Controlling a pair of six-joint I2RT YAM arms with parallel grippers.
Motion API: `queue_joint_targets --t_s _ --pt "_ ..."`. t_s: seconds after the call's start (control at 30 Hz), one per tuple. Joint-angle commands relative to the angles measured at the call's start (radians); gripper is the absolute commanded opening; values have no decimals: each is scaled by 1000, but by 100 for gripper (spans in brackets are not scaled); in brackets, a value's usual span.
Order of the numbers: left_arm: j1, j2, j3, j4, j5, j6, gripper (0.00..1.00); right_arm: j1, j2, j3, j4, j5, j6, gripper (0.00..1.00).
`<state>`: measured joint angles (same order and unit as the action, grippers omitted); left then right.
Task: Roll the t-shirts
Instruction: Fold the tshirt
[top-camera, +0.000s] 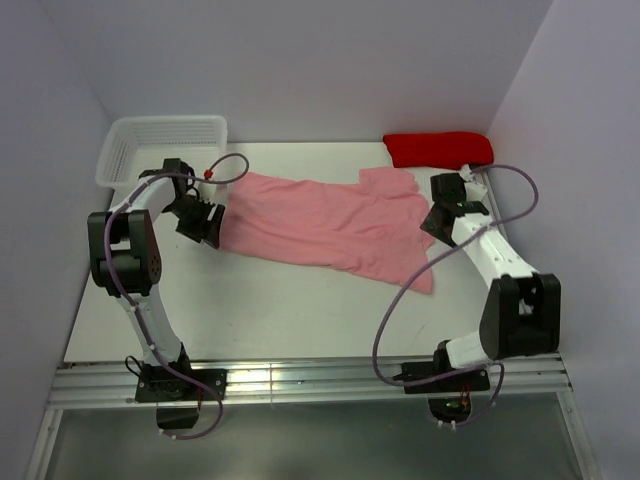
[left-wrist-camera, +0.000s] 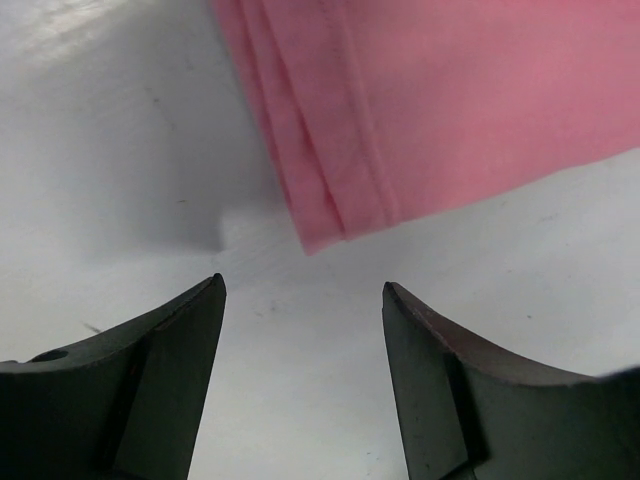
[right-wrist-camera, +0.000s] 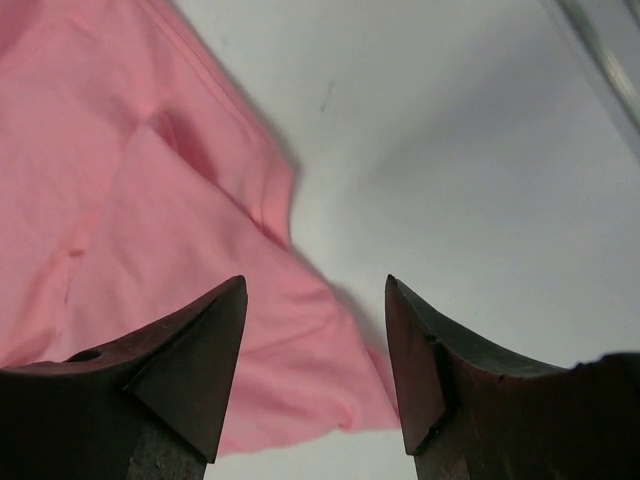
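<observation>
White table (top-camera: 300, 310), pale lavender walls (top-camera: 300, 60) on three sides, metal rail (top-camera: 300, 378) along the near edge by the arm bases. Pink t-shirt (top-camera: 320, 225) lies flat across the middle of the table as a long band running left to right, not rolled. A sleeve sticks out at its far right and one corner trails toward the near right. In the left wrist view its left end shows several stacked layers with a stitched hem.

Left gripper (top-camera: 203, 222) sits at the shirt's left end, low over the table. In its wrist view the dark fingers (left-wrist-camera: 160, 370) stand wide apart with only bare table between them. The shirt edge is just ahead of the tips, not touching, nothing gripped.

Right gripper (top-camera: 440, 220) is at the shirt's right edge. In its wrist view the jaws are spread wide and the gap is empty. Pink fabric lies under and to the left of the fingers, bare table to the right. No cloth pinched.

White plastic mesh basket (top-camera: 120, 150) is in the far left corner, close beside the shirt. Red folded cloth (top-camera: 438, 149) lies against the back wall at far right, near the sleeve; whether they touch is unclear. Purple cables (top-camera: 400, 300) loop off both arms.
</observation>
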<state>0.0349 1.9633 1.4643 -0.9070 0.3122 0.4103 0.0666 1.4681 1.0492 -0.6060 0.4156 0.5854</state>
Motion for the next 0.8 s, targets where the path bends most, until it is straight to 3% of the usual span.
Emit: queue_joint_targets --t_s 0.0,0.17,0.4,0.77 --pt "-4 -26 -2 5 109 24 70 -17 -144 -104 -23 -148 63 65" --pt "13 -14 -2 16 169 4 72 -16 -278 -256 -31 -282 137 65" --pt "36 -4 -31 56 180 -25 72 -17 -394 -333 -93 -371 221 66" --pt "62 25 -39 74 238 -54 72 -19 -419 -478 -51 -409 342 68"
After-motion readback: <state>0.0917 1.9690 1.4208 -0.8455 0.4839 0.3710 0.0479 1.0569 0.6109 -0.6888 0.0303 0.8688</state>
